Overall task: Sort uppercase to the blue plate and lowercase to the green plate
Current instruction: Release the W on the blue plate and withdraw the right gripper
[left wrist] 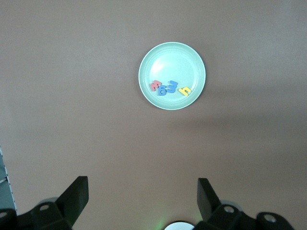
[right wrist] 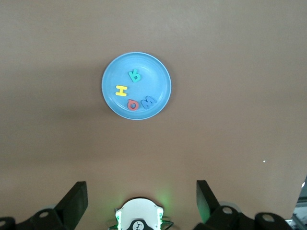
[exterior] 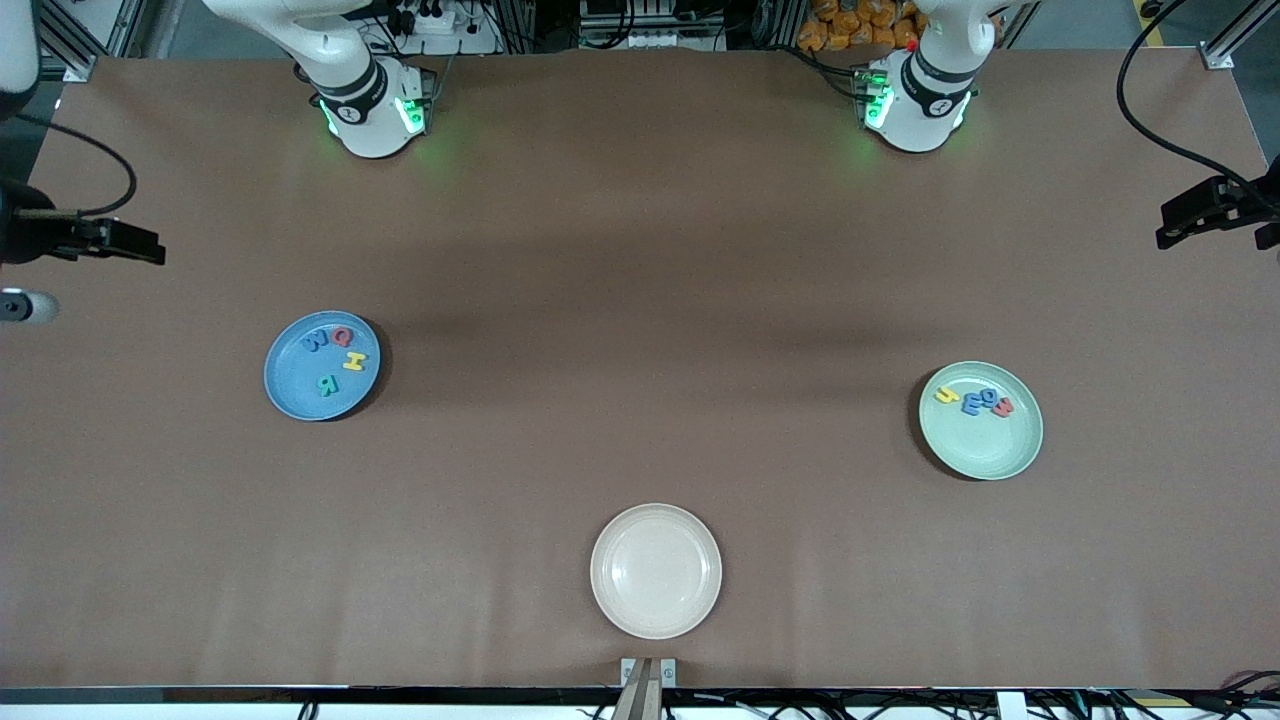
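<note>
The blue plate (exterior: 290,385) lies toward the right arm's end of the table and holds blue W (exterior: 316,340), red Q (exterior: 343,336), yellow H (exterior: 354,361) and teal R (exterior: 327,384). The green plate (exterior: 985,450) lies toward the left arm's end and holds yellow h (exterior: 946,395), blue m (exterior: 972,402), blue g (exterior: 988,398) and red w (exterior: 1003,406). My left gripper (left wrist: 141,191) is open and empty, high above the table, with the green plate (left wrist: 172,62) in its view. My right gripper (right wrist: 141,194) is open and empty, high over the table, with the blue plate (right wrist: 148,72) in its view.
An empty beige plate (exterior: 655,570) lies near the table's front edge, midway between the two ends. My black grippers stick in at the table's two ends (exterior: 80,238) (exterior: 1215,210). Both arm bases (exterior: 375,115) (exterior: 915,105) stand at the back edge.
</note>
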`<state>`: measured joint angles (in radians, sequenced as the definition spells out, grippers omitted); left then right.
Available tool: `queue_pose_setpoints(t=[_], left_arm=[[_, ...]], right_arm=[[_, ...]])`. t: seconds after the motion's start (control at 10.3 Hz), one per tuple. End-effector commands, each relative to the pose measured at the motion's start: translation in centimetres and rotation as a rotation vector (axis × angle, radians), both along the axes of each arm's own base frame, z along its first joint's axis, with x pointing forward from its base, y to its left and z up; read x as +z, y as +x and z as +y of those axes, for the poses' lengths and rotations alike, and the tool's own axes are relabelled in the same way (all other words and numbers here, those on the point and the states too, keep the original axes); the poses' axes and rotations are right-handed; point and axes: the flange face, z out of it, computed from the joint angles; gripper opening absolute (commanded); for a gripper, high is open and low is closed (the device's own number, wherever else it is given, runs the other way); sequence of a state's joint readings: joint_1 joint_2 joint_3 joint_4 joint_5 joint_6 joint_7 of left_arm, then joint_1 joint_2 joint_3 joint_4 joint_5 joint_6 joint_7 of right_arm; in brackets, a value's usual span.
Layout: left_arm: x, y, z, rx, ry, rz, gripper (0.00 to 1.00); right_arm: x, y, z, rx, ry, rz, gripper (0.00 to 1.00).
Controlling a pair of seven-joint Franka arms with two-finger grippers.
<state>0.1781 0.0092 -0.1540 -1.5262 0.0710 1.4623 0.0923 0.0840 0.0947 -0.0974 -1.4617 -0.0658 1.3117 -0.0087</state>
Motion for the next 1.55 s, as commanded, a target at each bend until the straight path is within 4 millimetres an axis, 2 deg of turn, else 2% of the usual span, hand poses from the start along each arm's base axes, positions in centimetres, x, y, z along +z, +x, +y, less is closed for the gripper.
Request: queue_pose_setpoints(t=[0.0, 0.29, 0.39, 0.58, 0.87, 0.97, 1.16, 1.45], left_arm=[[0.8, 0.0, -2.1, -0.046, -0.001, -0.010, 1.00], [1.1, -0.3, -6.7, -0.068, -0.023, -0.017, 1.00], [1.1, -0.4, -7.4, -0.040, -0.043, -0.017, 1.00], [1.1, -0.4, -7.7, -0.036, -0.069, -0.018, 1.00], [1.2, -0.5, -9.2, -0.060, -0.086, -0.020, 1.00], [0.9, -0.4, -8.7, -0.051, -0.089, -0.016, 1.00], [0.9, -0.3, -9.3, -0.059, -0.086, -0.019, 1.00], [1.3, 0.2, -8.6, -0.041, -0.086, -0.061, 1.00]], right_arm=[[0.8, -0.7, -0.1, -0.019, -0.011, -0.020, 1.00], [1.0, -0.7, -0.2, -0.025, -0.004, -0.054, 1.00], [0.7, -0.7, -0.1, -0.023, -0.004, -0.074, 1.00], [0.9, -1.3, 0.0, -0.021, 0.003, -0.096, 1.00], [1.2, -0.8, 1.6, -0.046, 0.000, -0.142, 1.00], [1.5, -0.5, 1.6, -0.044, 0.002, -0.168, 1.00], [1.5, -0.2, 1.4, -0.046, 0.003, -0.191, 1.00], [1.5, 0.3, 1.4, -0.046, 0.010, -0.214, 1.00]])
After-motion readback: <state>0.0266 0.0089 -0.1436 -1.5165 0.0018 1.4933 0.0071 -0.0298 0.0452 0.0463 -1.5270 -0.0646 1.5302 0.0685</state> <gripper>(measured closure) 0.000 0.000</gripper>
